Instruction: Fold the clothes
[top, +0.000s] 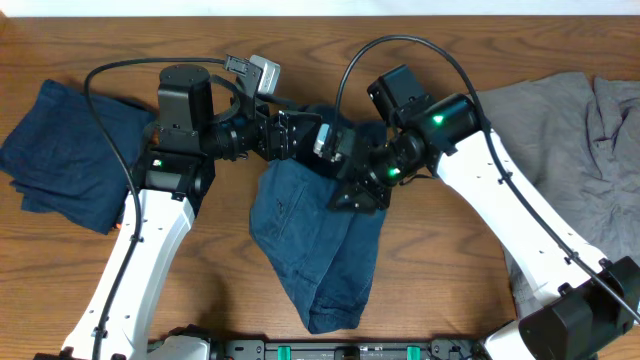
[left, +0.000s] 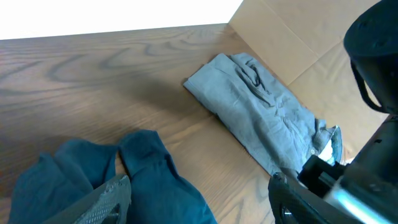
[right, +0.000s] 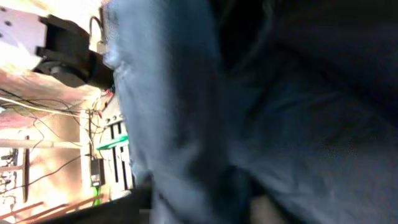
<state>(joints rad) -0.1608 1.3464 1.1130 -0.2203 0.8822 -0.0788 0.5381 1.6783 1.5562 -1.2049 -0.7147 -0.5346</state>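
Navy shorts held up over wood surface (top: 440, 290) at 6 o'clock, grey garment (top: 560, 150) at 3, left fingers (left: 106, 196) spread, right fingers (top: 352, 195) state unclear

We find bare table (top: 440, 270) between the shorts (top: 300, 240) and the grey clothes (top: 560, 130), and along the far edge. The left arm (top: 150, 250) and right arm (top: 510, 200) crowd the middle, nearly touching over the shorts. A navy pile (top: 60, 150) fills the far left.
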